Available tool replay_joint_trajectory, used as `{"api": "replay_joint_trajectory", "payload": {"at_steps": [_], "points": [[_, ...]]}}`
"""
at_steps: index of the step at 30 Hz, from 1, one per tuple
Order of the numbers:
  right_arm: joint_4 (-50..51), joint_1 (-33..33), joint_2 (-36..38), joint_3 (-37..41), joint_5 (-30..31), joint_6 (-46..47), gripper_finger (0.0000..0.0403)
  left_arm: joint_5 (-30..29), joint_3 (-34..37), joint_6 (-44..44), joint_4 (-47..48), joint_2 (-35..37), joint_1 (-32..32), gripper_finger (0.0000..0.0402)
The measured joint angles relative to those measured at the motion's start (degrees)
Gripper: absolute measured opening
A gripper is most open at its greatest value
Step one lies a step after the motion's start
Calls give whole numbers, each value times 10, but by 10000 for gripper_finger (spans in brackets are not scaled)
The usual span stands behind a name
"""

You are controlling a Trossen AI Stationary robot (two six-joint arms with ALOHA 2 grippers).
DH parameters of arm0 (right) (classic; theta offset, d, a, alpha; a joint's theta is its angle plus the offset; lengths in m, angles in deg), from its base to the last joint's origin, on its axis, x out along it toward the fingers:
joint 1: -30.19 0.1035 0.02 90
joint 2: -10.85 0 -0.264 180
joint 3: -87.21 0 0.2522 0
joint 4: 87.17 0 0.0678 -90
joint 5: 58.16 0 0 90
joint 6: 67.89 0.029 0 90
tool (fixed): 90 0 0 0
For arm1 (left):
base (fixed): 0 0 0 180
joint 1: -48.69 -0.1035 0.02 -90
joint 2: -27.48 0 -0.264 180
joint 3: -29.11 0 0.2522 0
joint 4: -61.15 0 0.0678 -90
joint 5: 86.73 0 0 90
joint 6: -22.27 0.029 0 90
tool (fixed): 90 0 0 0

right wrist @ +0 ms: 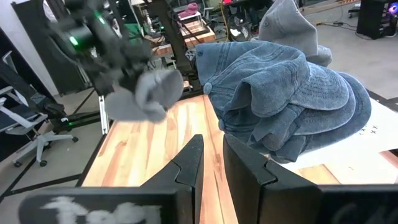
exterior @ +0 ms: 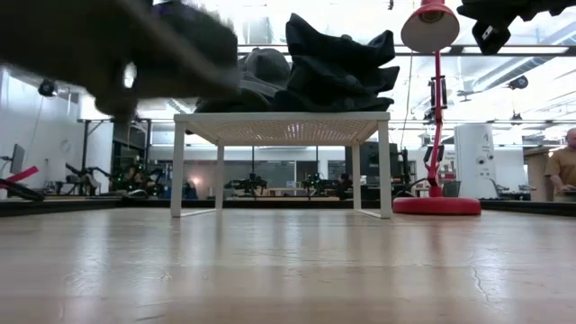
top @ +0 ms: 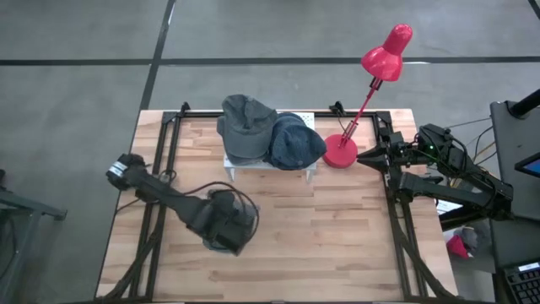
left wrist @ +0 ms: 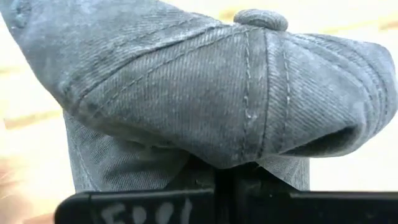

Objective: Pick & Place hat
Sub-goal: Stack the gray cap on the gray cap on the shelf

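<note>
On the wooden bench [top: 337,236], a small white stand [top: 270,167] sits at the far middle, and you can place everything else from it. Two caps rest on top of the stand: a grey hat [top: 246,127] on its left part and a blue denim hat [top: 297,142] on its right part, the two touching and overlapping at the centre. From the right wrist view, the blue denim hat [right wrist: 292,99] looks like several folded layers piled together, with the grey hat [right wrist: 287,25] rising behind.

Your left end effector [top: 226,226] hangs over the bench in front of the stand and a little to its left, well apart from it. It is clamped on a third hat, a small grey cap [left wrist: 205,93]. The left wrist view fills with this cap's stitched crown and top button, its fabric pinched between the two dark fingers [left wrist: 205,186]. From the right wrist view the small grey cap [right wrist: 149,93] shows as a pale bundle held above the bench surface.

Just beside the stand on its right stands a red desk lamp [top: 342,152], its shade tilted up and away.

Your right end effector [top: 371,156] waits on the far side of the lamp base from the stand, at the bench's right edge. Its fingers [right wrist: 189,165] sit with a narrow gap between them, gripping nothing.
</note>
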Motion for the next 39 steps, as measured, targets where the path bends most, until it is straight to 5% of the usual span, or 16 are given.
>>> {"api": "replay_joint_trajectory", "payload": {"at_steps": [10, 21, 31, 39], "points": [[0, 0, 0, 0, 0, -2, 59, -299, -168, -22, 94, 1, 22, 3], [1, 0, 0, 0, 0, -1, 59, -452, -272, 188, 101, 1, -74, 2], [1, 0, 0, 0, 0, 0, 59, -443, -299, 298, 100, 0, -233, 3], [1, 0, 0, 0, 0, 0, 59, -429, -299, 337, 24, -1, -290, 11]]}}
